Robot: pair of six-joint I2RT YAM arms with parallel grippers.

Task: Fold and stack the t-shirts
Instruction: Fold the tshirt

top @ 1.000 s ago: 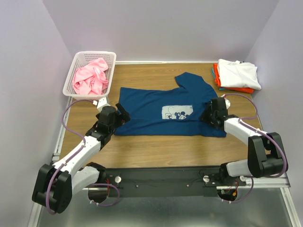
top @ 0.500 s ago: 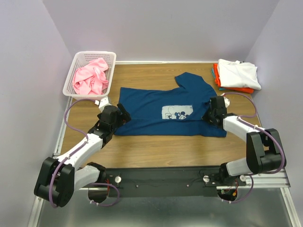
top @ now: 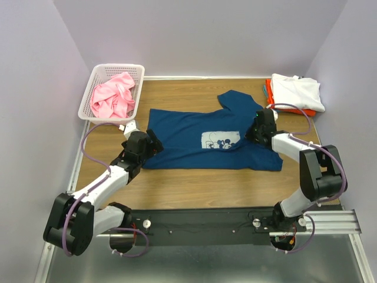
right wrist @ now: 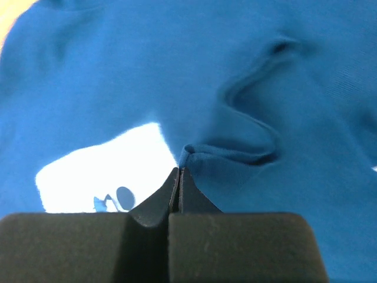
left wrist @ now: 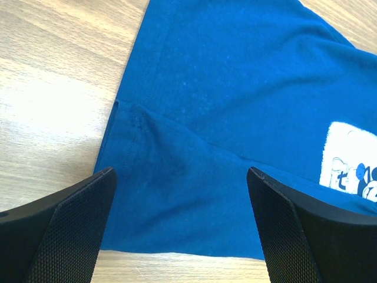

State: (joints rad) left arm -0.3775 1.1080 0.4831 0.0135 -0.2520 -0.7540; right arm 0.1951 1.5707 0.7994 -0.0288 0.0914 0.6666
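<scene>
Navy t-shirt (top: 200, 138): we see it spread flat across the middle of the desk (top: 194, 180), print side up, with one sleeve reaching toward the far edge.
Mouse print (top: 220, 140): a pale panel right of the shirt's centre, in view of both wrist cameras.
Left gripper (left wrist: 181, 194): its jaws are released and spread wide over the shirt's left hem corner, where the cloth makes a small crease. The fingers (left wrist: 70, 230) do not touch the cloth.
Right gripper (right wrist: 178, 172): its jaws are clenched on a pinched ridge of navy cloth just beside the print, on the shirt's right side.
Pink t-shirt (top: 112, 97): crumpled inside the white lattice basket (top: 97, 72) at the far left corner.
White t-shirt (top: 297, 91): folded, on top of the stack at the far right corner, well apart from the basket.
Orange t-shirt (top: 270, 91): folded under the white one, its edge showing on the left.
Teal t-shirt (top: 264, 89): we make out only a sliver at the stack's left edge.
</scene>
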